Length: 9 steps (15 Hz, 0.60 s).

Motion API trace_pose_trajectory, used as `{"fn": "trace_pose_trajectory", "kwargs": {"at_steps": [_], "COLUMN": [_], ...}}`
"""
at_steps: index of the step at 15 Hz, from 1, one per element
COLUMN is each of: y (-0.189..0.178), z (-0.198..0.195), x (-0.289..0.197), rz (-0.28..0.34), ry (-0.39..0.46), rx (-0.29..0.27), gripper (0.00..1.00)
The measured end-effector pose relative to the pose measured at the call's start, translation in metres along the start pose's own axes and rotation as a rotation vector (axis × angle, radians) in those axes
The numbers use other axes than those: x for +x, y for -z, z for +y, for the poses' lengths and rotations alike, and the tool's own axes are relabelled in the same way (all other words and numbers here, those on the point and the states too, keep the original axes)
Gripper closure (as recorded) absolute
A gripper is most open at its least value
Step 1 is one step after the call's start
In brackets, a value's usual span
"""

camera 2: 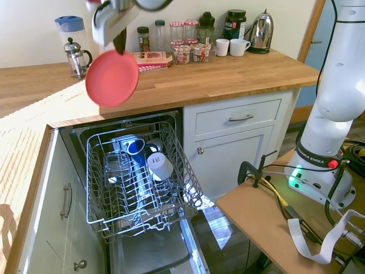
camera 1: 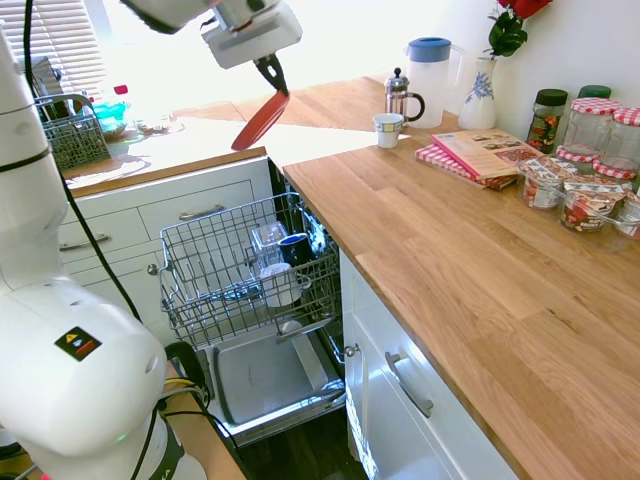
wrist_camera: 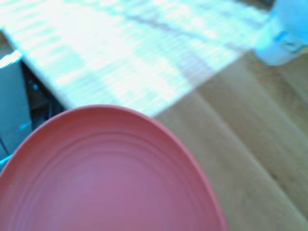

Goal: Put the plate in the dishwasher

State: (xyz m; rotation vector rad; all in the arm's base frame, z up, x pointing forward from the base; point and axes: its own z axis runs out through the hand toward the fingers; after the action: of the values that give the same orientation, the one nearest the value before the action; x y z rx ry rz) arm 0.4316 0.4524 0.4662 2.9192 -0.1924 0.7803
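Observation:
The coral-red plate (camera 1: 260,121) (camera 2: 112,78) hangs tilted in the air, pinched at its upper rim by my gripper (camera 1: 273,80) (camera 2: 120,44), which is shut on it. It is held above the corner of the wooden counter, over the back of the open dishwasher. The dishwasher's wire rack (camera 1: 222,262) (camera 2: 137,205) is pulled out over the lowered door (camera 1: 265,375). The rack holds a blue mug (camera 2: 136,146), a white cup (camera 2: 160,165) and glasses. In the wrist view the plate (wrist_camera: 106,178) fills the lower half, blurred.
A French press (camera 1: 401,98), small cup (camera 1: 387,128), white pitcher (camera 1: 436,68), books (camera 1: 478,152) and jars (camera 1: 592,130) stand on the counter (camera 1: 470,260). A small wire cutlery basket (camera 1: 72,135) sits at the far left. Cabinet drawers (camera 2: 239,119) flank the dishwasher.

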Motion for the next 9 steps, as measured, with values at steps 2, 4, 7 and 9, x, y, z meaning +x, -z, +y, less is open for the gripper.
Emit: {"fn": "trace_pose_trajectory", "kwargs": {"at_steps": [2, 4, 7, 9], "y": [-0.006, -0.026, -0.09, -0.121], "z": [-0.04, -0.065, -0.084, -0.093], "x": [-0.076, -0.136, -0.199, -0.227], "rz": [0.053, 0.112, 0.195, 0.251], "ry": [0.136, 0.265, 0.456, 0.558], "rx": [-0.056, -0.114, -0.214, -0.289], "gripper": [1.0, 1.0, 1.0, 1.0]}}
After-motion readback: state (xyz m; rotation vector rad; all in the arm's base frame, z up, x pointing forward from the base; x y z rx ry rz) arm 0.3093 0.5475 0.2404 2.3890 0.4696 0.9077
